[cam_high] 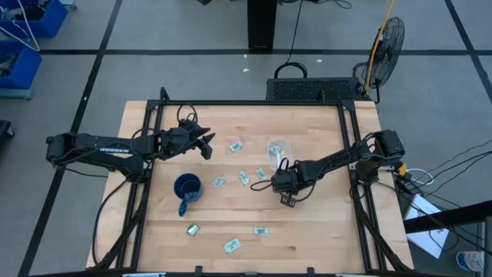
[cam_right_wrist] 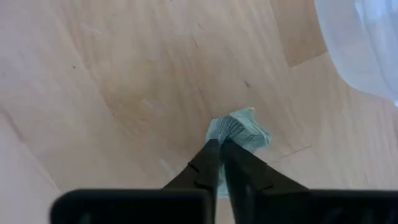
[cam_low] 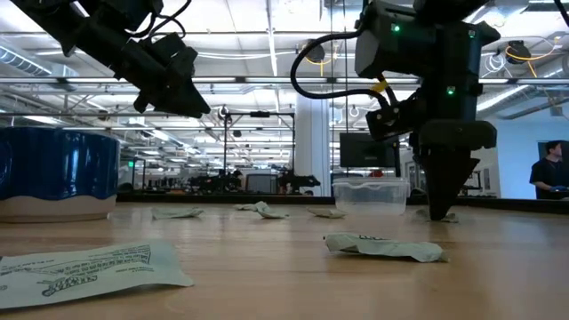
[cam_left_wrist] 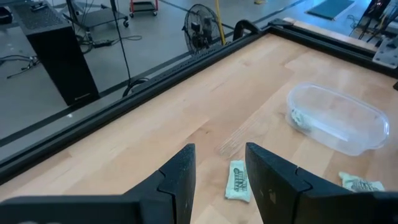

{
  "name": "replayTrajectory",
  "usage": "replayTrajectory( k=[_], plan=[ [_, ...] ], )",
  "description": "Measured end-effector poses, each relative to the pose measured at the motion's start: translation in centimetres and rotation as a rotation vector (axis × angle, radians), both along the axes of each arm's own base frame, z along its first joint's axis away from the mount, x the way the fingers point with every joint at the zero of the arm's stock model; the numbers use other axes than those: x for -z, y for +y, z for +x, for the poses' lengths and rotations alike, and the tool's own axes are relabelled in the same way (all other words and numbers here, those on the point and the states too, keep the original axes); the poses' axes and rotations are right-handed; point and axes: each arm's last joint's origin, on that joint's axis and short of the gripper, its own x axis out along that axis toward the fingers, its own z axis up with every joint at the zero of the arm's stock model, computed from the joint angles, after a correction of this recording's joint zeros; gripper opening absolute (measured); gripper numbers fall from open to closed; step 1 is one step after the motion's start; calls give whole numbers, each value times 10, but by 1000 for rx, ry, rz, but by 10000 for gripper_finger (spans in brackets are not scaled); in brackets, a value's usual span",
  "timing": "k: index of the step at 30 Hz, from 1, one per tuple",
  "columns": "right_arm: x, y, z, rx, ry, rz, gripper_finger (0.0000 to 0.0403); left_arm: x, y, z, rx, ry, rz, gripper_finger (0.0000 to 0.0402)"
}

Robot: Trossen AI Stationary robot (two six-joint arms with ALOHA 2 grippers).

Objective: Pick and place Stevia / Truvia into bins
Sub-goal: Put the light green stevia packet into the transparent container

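Note:
Several small pale green and white packets lie flat on the wooden table, among them one (cam_high: 236,145) near the left gripper, one (cam_high: 220,181) by the mug and one (cam_high: 261,231) toward the near edge. The clear bin (cam_high: 278,148) stands right of centre, with a packet (cam_left_wrist: 298,118) inside it. My left gripper (cam_high: 207,142) hovers open above the table; a packet (cam_left_wrist: 237,180) lies ahead of its fingers. My right gripper (cam_high: 280,183) points down just near of the bin, shut on a crumpled packet (cam_right_wrist: 242,129). My right gripper (cam_right_wrist: 221,144) pinches the crumpled packet around its middle between the two fingertips. It comes from above, pointing down. The fingertips (cam_low: 442,210) reach table level, and the rest of the packet (cam_low: 449,216) still seems to lie on the wood.
A dark blue mug (cam_high: 187,188) stands left of centre, with packets beside and near of it. A black frame rail (cam_high: 254,102) runs along the table's far edge and down both sides. A person (cam_low: 549,173) stands in the room far behind.

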Motion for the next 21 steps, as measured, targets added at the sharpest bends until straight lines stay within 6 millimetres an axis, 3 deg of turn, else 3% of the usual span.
replayTrajectory(
  k=[6, 11, 13, 17, 21],
  plan=[
    [-11, 1, -4, -22, -27, 24, 7, 0, 0, 0, 0, 5, -1, 145],
    [-53, -1, -9, -38, -187, 29, 3, 0, 0, 0, -1, 4, -1, 145],
    [-74, -6, -13, -67, -277, -77, 2, 0, 0, 0, -1, 4, -1, 145],
    [-96, -31, -17, -91, -349, -330, 1, 0, 0, 0, -6, -2, 0, 145],
    [-89, -69, -6, -123, -325, -323, 1, -3, 1, 1, -6, -37, 6, 145]
  ],
)
